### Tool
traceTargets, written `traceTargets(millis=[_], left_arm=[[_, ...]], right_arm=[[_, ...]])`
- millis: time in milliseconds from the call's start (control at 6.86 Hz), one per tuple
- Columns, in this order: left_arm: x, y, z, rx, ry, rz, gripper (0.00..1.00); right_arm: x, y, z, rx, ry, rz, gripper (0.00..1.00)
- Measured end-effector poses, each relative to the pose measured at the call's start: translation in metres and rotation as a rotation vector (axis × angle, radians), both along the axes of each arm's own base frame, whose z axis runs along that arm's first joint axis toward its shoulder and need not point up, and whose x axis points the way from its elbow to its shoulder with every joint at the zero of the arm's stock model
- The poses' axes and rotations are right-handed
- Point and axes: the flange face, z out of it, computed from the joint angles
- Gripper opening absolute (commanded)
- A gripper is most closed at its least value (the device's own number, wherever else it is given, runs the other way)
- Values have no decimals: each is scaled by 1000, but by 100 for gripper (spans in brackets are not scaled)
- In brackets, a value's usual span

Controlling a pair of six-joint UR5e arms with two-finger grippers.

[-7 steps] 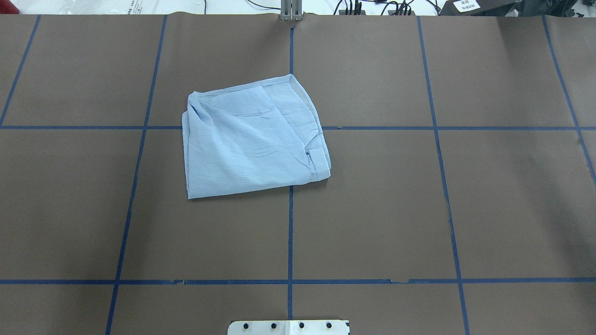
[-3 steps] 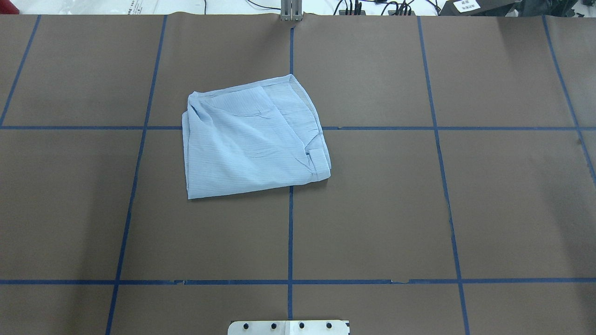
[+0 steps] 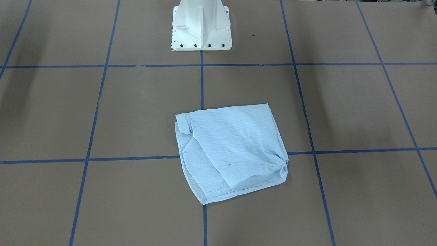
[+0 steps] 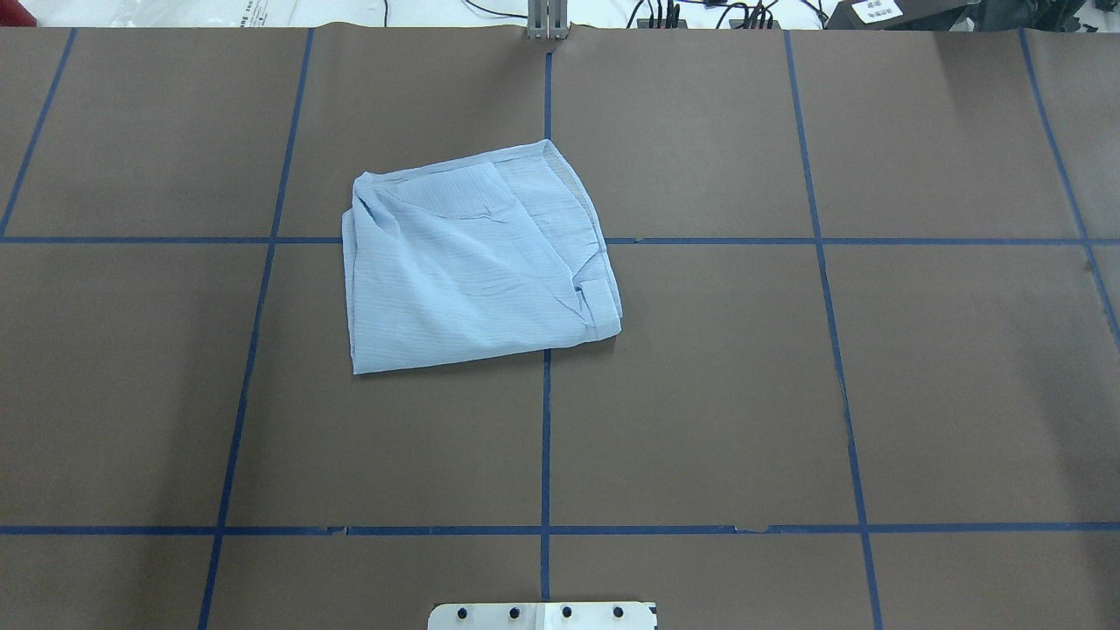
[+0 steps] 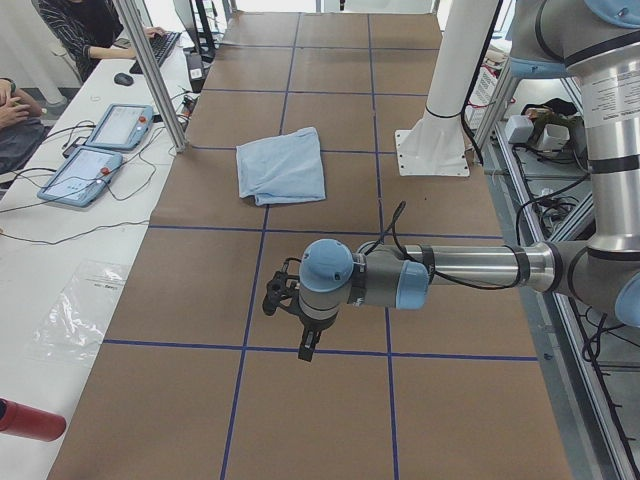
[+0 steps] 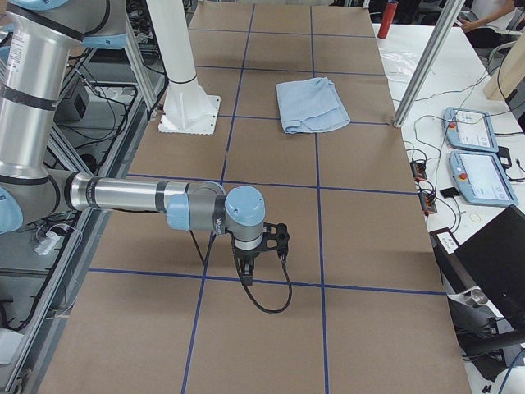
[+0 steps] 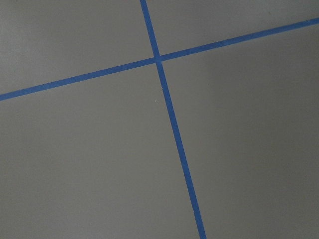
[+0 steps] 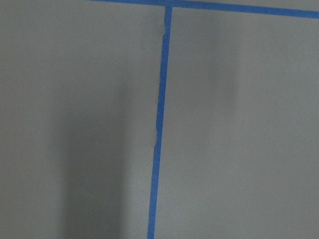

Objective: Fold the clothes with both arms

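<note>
The left gripper [image 5: 303, 348] is hanging over the table [image 4: 787, 394] at the end of the left arm [image 5: 470, 268], which is reaching out level from the robot's side. Its fingers are pointing down, high above the table. It is showing in the left side view only, so I cannot tell whether its jaws are apart or together. Its wrist camera is showing nothing but brown surface and a tape crossing.

The right gripper [image 6: 246, 272] is hanging the same way on the right arm [image 6: 123, 195], fingers down well above the table, with a black cable looping beneath it. It is showing in the right side view only, and its jaws cannot be judged either. Its wrist camera is showing brown surface and two tape lines.

The shirt [image 4: 472, 271] is lying flat on the table, folded into a rough square, well apart from both grippers. It is sitting out in front of the white pedestal [image 3: 201, 24], covering the middle tape crossing and lying mostly on the robot's left of the centre line. A cuff is lying folded at its corner nearest the robot's right.
</note>
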Motion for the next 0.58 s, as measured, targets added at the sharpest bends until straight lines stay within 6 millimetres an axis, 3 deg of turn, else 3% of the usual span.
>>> traceTargets(millis=[292,583], left_arm=[[2,-16,-6,-20,-2,4,100],[2,-19,-8,-24,0,8,100]], right_arm=[[0,-2,0,16,-5,-2,100],[0,-3,1,27,-5,-3,100]])
